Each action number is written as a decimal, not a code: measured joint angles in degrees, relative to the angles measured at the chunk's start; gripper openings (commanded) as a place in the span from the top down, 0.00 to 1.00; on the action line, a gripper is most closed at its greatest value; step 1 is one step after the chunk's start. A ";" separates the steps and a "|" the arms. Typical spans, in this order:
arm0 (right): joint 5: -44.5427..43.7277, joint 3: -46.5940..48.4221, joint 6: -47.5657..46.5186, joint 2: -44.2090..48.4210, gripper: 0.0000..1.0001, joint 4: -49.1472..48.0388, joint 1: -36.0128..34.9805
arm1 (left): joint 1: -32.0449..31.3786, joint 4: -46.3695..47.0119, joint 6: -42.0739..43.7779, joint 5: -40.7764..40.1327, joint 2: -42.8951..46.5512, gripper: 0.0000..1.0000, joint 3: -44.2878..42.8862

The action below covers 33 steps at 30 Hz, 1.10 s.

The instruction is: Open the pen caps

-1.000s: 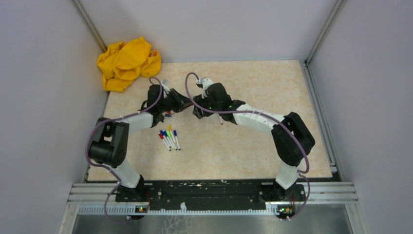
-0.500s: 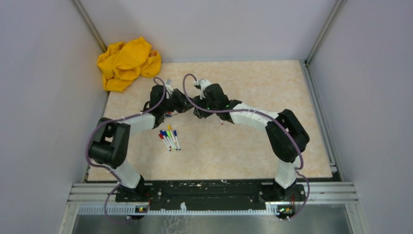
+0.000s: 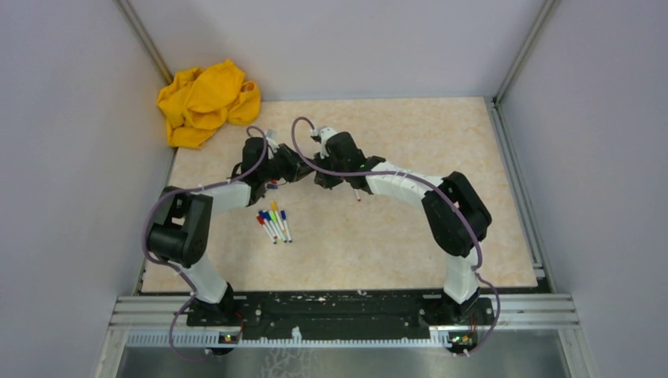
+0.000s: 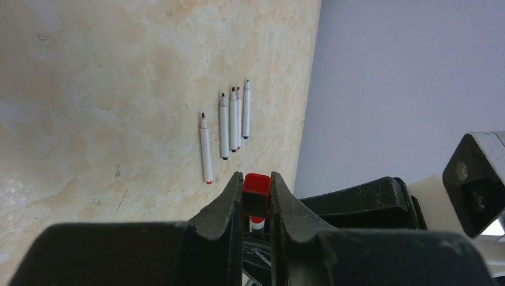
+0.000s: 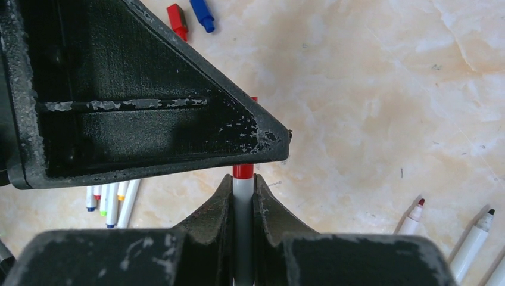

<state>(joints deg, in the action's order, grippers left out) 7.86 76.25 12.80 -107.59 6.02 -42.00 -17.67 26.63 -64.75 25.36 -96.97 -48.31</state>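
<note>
Between the two arms a thin white-grey marker (image 5: 243,205) hangs above the table. My left gripper (image 4: 256,179) is shut on its red pen cap (image 4: 256,186), which sits square between the fingertips. My right gripper (image 5: 243,182) is shut on the barrel just below the red collar (image 5: 243,171). In the top view the left gripper (image 3: 302,168) and the right gripper (image 3: 320,175) meet tip to tip, and an uncapped marker lying on the table pokes out behind the right one. Loose red (image 5: 177,14) and blue (image 5: 202,15) caps lie on the table.
Several capped markers (image 3: 274,224) lie in a row near the left arm. Several uncapped markers (image 4: 225,126) lie side by side on the beige table (image 3: 410,236). A crumpled yellow cloth (image 3: 206,102) fills the far left corner. Grey walls close in the sides and back.
The right gripper has gone from open to shut on the marker barrel, and its arm has shifted a little left toward the left gripper. The left gripper kept its hold.
</note>
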 measured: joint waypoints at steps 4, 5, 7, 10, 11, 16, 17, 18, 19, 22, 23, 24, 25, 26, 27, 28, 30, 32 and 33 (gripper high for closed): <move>-0.33 -2.45 0.39 -0.11 1.00 -2.47 0.52 | 0.50 -0.42 -0.96 2.62 -3.30 1.00 -2.19; -0.48 -3.45 0.42 -0.04 1.00 -3.67 0.55 | 0.61 -1.33 -0.85 3.13 -4.17 1.00 -3.06; -0.44 -7.28 0.46 1.55 1.00 -2.56 0.55 | 2.49 -2.62 -0.24 -0.09 -6.45 1.00 -5.64; -0.50 -13.62 0.79 4.44 1.00 -0.70 0.55 | 6.86 -3.52 0.37 -3.78 -8.04 1.00 -7.72; -0.50 -15.28 0.96 5.25 1.00 -0.63 0.55 | 8.33 -3.93 0.63 -4.96 -8.17 1.00 -8.04; -1.14 -18.58 1.42 8.20 1.00 -0.02 0.55 | 10.14 -5.22 2.27 -7.15 -8.26 1.00 -8.26; -1.57 -18.56 1.42 8.61 1.00 -0.24 0.55 | 9.92 -5.57 2.80 -7.21 -8.26 1.00 -8.26; -2.10 -18.49 1.42 9.03 1.00 -0.31 0.55 | 9.66 -6.16 3.37 -7.37 -8.26 1.00 -8.33; -2.84 -18.36 1.40 9.40 1.00 -0.37 0.55 | 9.51 -6.86 4.04 -7.61 -8.26 1.00 -8.44; -5.73 -17.77 1.29 9.75 1.00 -0.35 0.55 | 8.94 -10.71 6.64 -9.64 -8.24 0.98 -9.14; -6.84 -17.62 1.25 9.73 1.00 -0.33 0.55 | 8.68 -12.02 7.67 -10.69 -8.22 0.95 -9.29; -7.74 -17.46 1.18 9.73 1.00 -0.31 0.55 | 8.50 -13.20 8.55 -11.74 -8.22 0.93 -9.33; -8.79 -17.22 1.14 9.68 1.00 -0.24 0.55 | 8.26 -14.38 9.38 -12.96 -8.22 0.92 -9.35; -10.08 -17.05 1.05 9.62 1.00 -0.39 0.55 | 8.02 -15.82 10.38 -14.47 -8.20 0.92 -9.42; -11.23 -16.83 0.87 9.51 1.00 -0.44 0.55 | 7.78 -16.85 10.93 -15.56 -8.20 0.91 -9.44; -12.63 -16.39 0.74 9.22 1.00 -0.39 0.55 | 7.43 -18.43 11.91 -17.09 -8.22 0.91 -9.73; -14.49 -15.45 0.61 8.37 1.00 -0.59 0.57 | 6.47 -21.33 13.44 -19.58 -8.22 0.90 -10.71; -16.02 -14.49 0.28 6.97 1.00 -0.85 0.61 | 5.51 -23.39 14.64 -21.66 -8.24 0.89 -12.04; -16.68 -14.10 0.24 6.29 1.00 -1.01 0.63 | 5.18 -24.11 15.13 -22.60 -8.24 0.89 -12.57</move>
<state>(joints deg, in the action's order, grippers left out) -8.82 62.15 13.04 -101.30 5.02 -41.36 -12.49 2.52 -49.63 2.76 -105.21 -60.88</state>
